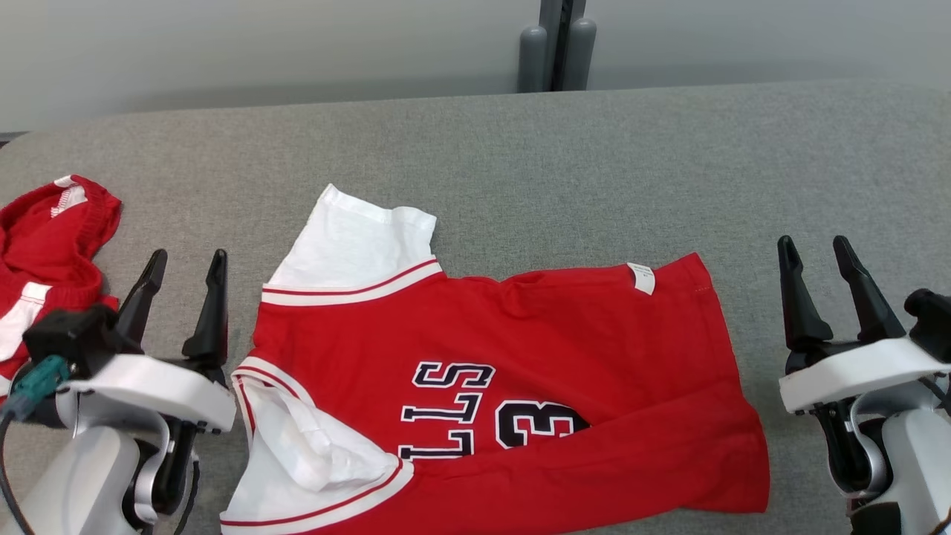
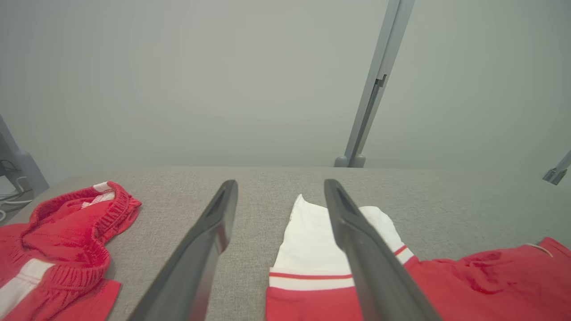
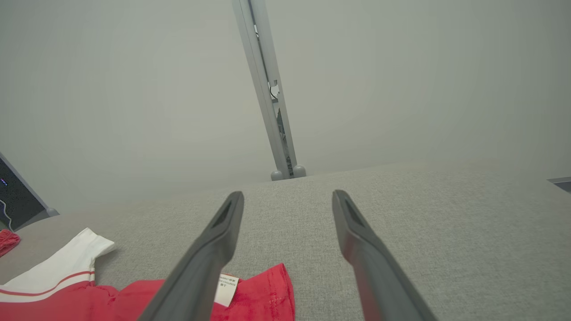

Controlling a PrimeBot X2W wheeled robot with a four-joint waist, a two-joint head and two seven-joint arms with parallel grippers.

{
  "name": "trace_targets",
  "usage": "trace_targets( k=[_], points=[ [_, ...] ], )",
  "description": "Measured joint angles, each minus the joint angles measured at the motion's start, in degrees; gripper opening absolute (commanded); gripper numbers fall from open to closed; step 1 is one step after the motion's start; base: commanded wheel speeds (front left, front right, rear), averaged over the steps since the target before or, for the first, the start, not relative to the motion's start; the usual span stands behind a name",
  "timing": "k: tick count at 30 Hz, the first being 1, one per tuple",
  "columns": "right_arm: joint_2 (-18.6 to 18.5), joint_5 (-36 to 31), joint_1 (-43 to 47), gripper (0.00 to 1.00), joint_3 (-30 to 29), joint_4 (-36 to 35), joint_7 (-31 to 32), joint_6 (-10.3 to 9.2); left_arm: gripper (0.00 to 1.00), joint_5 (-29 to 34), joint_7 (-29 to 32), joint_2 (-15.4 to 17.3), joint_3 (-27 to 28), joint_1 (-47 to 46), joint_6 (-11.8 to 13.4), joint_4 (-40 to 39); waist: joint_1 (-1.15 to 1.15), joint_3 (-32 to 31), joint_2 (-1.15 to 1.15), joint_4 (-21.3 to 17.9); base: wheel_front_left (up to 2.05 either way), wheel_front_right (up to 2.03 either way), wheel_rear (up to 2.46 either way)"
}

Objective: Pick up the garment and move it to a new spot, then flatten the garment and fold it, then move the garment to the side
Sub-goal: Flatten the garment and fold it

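Firstly, at the left edge of the head view some red shorts [image 1: 44, 245] with white stripes lie crumpled on the grey cloth-covered table [image 1: 594, 148]. Just to the right of them is the left gripper [image 1: 187, 261]. Its 2 dark fingers stand apart and hold nothing.

The garment [image 1: 520, 371] lies in the lower middle of the frame, between the 2 grippers. It is a red jersey with white short sleeves and red-and-white trim. It lies sideways, with the sleeves toward the left and the hem toward the right. It is mostly spread out but not flat: the lower sleeve is bunched, and a fold of red cloth along the bottom covers part of the black print, where some letters and a 3 can be read. A small white label [image 1: 641, 277] sticks out at the upper right edge.

At the right, the right gripper [image 1: 814, 249] is near the hem, with its fingers also spread and empty.

A grey post [image 1: 556, 44] rises behind the table at the top centre.

The left wrist view shows the gathered elastic waistband of the shorts, which the head view gives less clearly. The right wrist view shows the label from close, partly behind one finger, with small writing too fine to read.
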Motion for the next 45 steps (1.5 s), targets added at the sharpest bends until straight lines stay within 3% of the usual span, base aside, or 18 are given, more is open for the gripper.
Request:
trace_targets(
  k=[13, 25, 35, 45],
  points=[
    [-0.4, 2.1, -12.3, 1.0, 7.0, 15.0, 6.6, 0.0, 1.0, 0.7, 9.8, 1.2, -4.0, -16.4, -7.3, 10.3, 0.0, 6.6, 0.0, -1.4, 0.0, 0.0, 0.0],
    [1.4, 8.5, -23.2, 1.0, 13.1, 23.4, 19.8, 0.0, 1.0, -5.3, 32.7, 3.7, -7.8, -30.7, -14.2, 18.2, 0.0, 11.6, 0.0, -3.5, 0.0, 0.0, 0.0],
    [2.0, 11.3, -26.9, 1.0, 16.5, 23.7, 25.3, 0.0, 1.0, -8.5, 42.3, 4.9, -13.7, -37.4, -15.5, 21.5, 0.0, 14.0, 0.0, -5.1, 0.0, 0.0, 0.0],
    [2.5, 12.8, -26.9, 1.0, 18.3, 20.4, 26.9, 0.0, 1.0, -13.7, 43.1, 5.3, -17.9, -41.1, -15.5, 24.6, 0.0, 16.0, 0.0, -7.4, 0.0, 0.0, 0.0]
  ],
)
